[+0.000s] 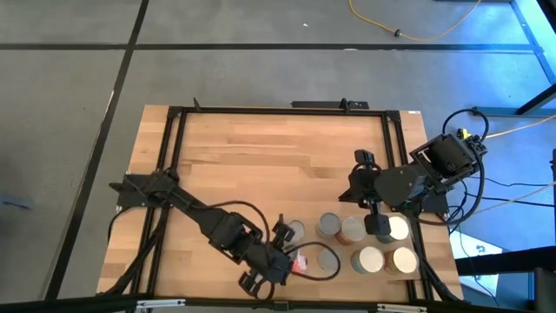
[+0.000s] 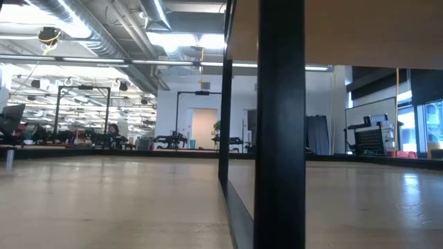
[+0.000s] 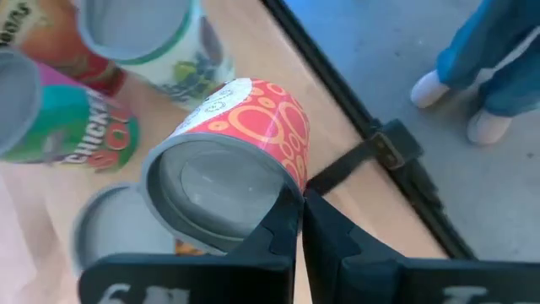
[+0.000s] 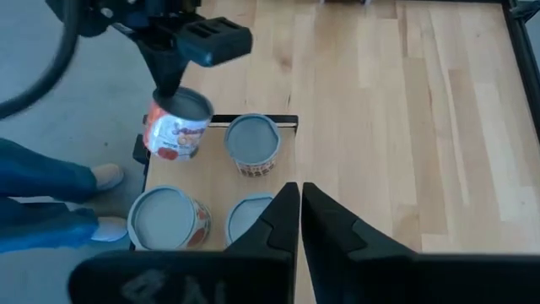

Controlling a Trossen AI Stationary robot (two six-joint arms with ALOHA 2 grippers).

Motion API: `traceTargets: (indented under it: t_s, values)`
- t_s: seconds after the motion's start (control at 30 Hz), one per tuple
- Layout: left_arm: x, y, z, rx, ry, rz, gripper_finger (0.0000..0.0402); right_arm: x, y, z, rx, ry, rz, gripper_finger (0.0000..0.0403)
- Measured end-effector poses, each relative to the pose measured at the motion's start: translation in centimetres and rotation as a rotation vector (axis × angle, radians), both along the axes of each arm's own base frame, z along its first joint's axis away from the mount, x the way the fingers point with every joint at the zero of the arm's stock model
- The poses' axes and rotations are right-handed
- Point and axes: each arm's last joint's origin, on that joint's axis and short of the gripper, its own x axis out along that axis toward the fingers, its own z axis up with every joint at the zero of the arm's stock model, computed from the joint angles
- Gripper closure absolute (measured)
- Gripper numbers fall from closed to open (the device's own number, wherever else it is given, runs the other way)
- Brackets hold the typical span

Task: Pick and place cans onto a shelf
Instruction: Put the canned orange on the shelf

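Observation:
My left gripper [image 1: 287,258] is shut at the near middle of the table, its tips at a tilted red-and-white can [image 3: 245,135]. The can also shows in the right wrist view [image 4: 175,127] and the high view [image 1: 301,261]. Several cans stand upright on the pale-wood shelf [image 4: 215,173] at the near right, behind its black strip [image 4: 261,119]. One has a green-and-white label [image 3: 169,51] and one a teal-and-pink label [image 3: 59,127]. My right gripper [image 4: 299,198] is shut and empty above the shelf's cans [image 1: 380,228]. My left gripper touches the red can's top rim [image 3: 285,192] with its shut fingertips [image 3: 278,224], coming from above at a slant. The can is tilted, its silver top toward the gripper. Whether the rim is caught between the fingers, I cannot tell.
A person's feet and blue trouser legs [image 3: 494,67] stand on the floor just past the table's near edge [image 4: 51,181]. The black table frame [image 3: 380,152] runs along that edge. Bare wood [image 1: 261,156] lies at the table's middle and far side. The low view shows a black post [image 2: 280,124] and the room beyond it.

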Motion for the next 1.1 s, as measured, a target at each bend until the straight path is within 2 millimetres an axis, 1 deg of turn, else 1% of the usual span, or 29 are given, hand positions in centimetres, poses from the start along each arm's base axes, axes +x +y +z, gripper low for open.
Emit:
traceTargets:
  t_s: [0.1, 0.23, 0.5, 0.7, 1.1]
  values:
    - [-0.5, -0.4, -0.3, -0.007, 0.049, -0.011, 0.0401, 0.0, 0.0, 0.0, 0.001, -0.001, 0.0, 0.0383]
    - [-0.7, -0.7, -0.9, 0.031, 0.072, -0.008, 0.0402, 0.1, 0.0, 0.1, 0.007, -0.013, 0.0, 0.0383]
    - [-0.2, 0.0, -0.7, 0.009, 0.065, 0.003, 0.0401, 0.1, 0.1, 0.2, 0.012, -0.022, 0.0, 0.0383]
    - [0.3, 0.2, -1.0, -0.001, 0.075, -0.006, 0.0401, 0.1, 0.1, 0.2, 0.012, -0.022, 0.001, 0.0383]
    - [0.9, 0.8, -0.9, -0.024, 0.057, 0.011, 0.0389, 0.1, 0.1, 0.2, 0.009, -0.02, 0.004, 0.0383]
